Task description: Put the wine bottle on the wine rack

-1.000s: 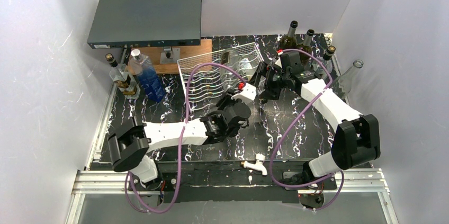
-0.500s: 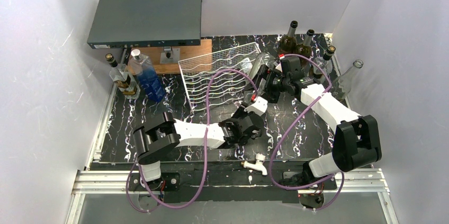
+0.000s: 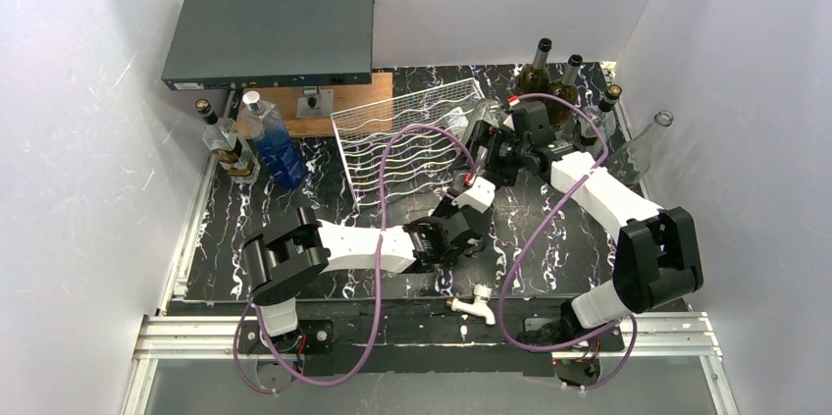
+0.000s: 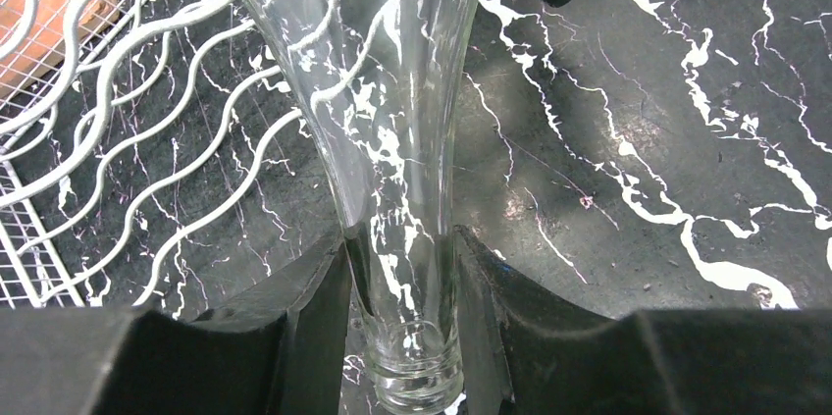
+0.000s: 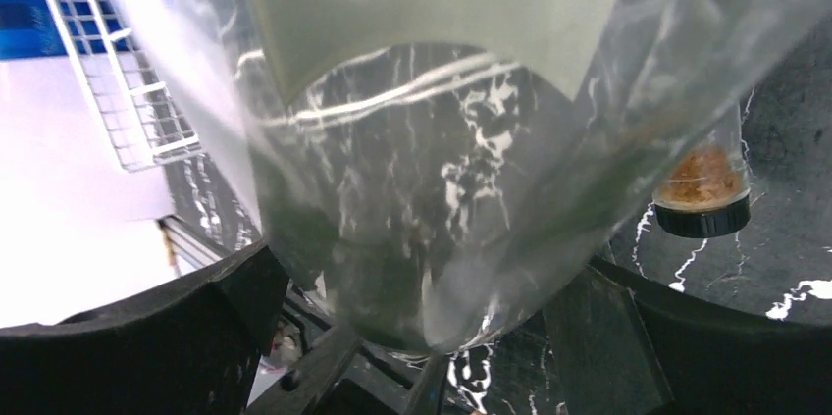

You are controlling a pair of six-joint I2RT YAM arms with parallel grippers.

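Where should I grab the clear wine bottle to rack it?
The clear wine bottle's narrow neck, fingers closing from both sides, as the left gripper has it: slim, with a lip at the mouth against slipping. The wide body fills the right gripper.

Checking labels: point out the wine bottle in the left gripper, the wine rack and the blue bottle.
wine bottle [image 4: 404, 238]: left wrist view, its neck.
wine rack [image 3: 358, 155]: top external view, wavy wires.
blue bottle [image 3: 279, 150]: top external view, its body.
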